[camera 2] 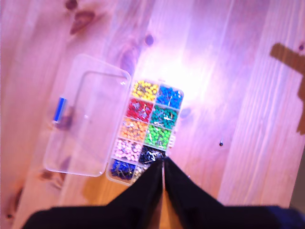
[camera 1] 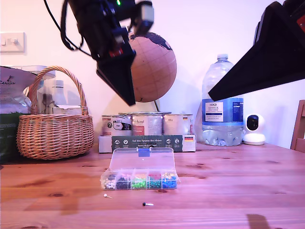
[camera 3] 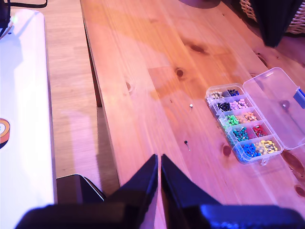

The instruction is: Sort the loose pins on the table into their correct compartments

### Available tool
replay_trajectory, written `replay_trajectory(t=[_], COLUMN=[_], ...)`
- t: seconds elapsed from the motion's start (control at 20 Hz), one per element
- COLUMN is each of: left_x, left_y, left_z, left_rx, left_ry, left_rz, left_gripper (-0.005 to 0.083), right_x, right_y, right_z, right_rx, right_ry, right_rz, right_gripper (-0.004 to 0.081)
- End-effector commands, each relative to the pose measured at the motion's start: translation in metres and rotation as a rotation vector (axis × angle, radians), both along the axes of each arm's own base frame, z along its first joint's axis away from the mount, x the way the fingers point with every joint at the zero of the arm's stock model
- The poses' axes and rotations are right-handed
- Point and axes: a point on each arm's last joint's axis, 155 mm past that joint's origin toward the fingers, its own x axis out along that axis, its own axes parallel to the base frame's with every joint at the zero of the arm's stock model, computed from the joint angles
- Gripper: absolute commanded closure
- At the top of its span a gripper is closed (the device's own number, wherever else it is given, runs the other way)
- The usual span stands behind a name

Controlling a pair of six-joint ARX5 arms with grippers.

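- Two grippers are seen raised well clear of the table [camera 1: 248, 191]; nothing is held in either.
- My first gripper [camera 2: 163, 167] is seen with its dark fingers pressed together, the tips meeting above the near edge of the clear plastic box [camera 2: 143, 131]. In the exterior view it hangs high at the exterior view's left, in front of a globe [camera 1: 155, 67].
- My second gripper [camera 3: 159, 164] is likewise seen closed, its tips over bare wood near the table's outer edge, where floor shows beyond. It is taken to be the dark wedge at the exterior view's upper right.
- The box stands open at centre table, lid [camera 1: 141, 160] tipped back, blue clasp [camera 1: 144, 152] at the lid's top edge. The compartments [camera 1: 139, 182] are filled with coloured pin heads.
- Two loose pins are noted on the wood in front of the box, apart from it and from each other: a white pin [camera 1: 106, 195] nearer the exterior view's left and a black pin [camera 1: 146, 204] nearer the front edge. A green pin cannot be made out.
- Open tabletop lies in front of the box and toward the exterior view's right.
- Behind the box, a cardboard tray of tins [camera 1: 147, 136], a wicker basket [camera 1: 55, 129], a water bottle [camera 1: 222, 105] and a small white camera [camera 1: 254, 129] are lined along the rear.
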Motion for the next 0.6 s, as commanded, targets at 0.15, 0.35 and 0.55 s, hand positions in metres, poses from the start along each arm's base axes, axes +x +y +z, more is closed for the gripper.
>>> replay_trajectory(t=[0.15,0.35,0.55], left_x=[-0.03,-0.056,-0.074], left_y=[0.017,0.046,0.069], left_z=[-0.022,-0.049,-0.076], left_rx=[0.041,0.162,0.279], left_ry=[0.009,-0.046,-0.038], left_rz=[-0.059,-0.167,-0.276], left_gripper=[0.0795,0.0795,0.0795], right_x=[0.001,0.001,0.001], right_y=[0.003,0.002,0.002], right_z=[0.005,0.005,0.005], right_rx=[0.012,0.011,0.011], right_ry=[-0.009,-0.011,-0.011], right_rz=[0.003,0.001,0.0], right_gripper=[0.0783,0.0783,0.0783])
